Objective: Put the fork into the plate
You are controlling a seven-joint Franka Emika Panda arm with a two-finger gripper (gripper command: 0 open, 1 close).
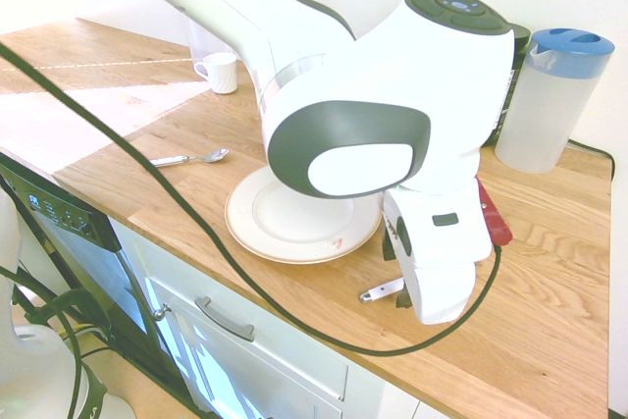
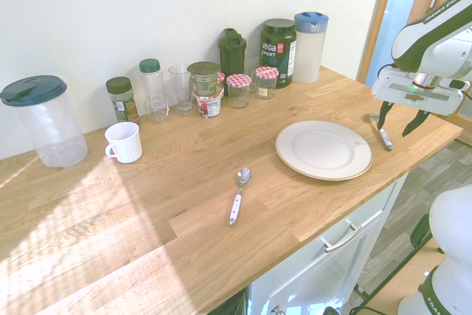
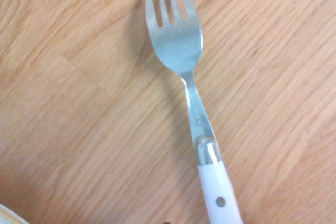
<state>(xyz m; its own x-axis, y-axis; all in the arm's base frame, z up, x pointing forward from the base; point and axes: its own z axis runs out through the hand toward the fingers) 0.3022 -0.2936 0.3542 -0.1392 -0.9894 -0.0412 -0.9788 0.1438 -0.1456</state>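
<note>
While the plate [image 2: 324, 150] sits centre-right on the bench [image 2: 147, 212], the fork [image 2: 377, 130] lies just right of it: light, stiff, slick metal; take the white handle. Far right, my claw [image 2: 400, 117] hangs spread above.

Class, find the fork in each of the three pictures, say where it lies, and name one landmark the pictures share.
First exterior view: the fork is mostly hidden behind the wrist; only its white handle end shows, right of the plate.
Second exterior view: it lies on the counter right of the plate, under the gripper.
Wrist view: it fills the centre, tines up.
Shared landmark: the plate's rim.
</note>
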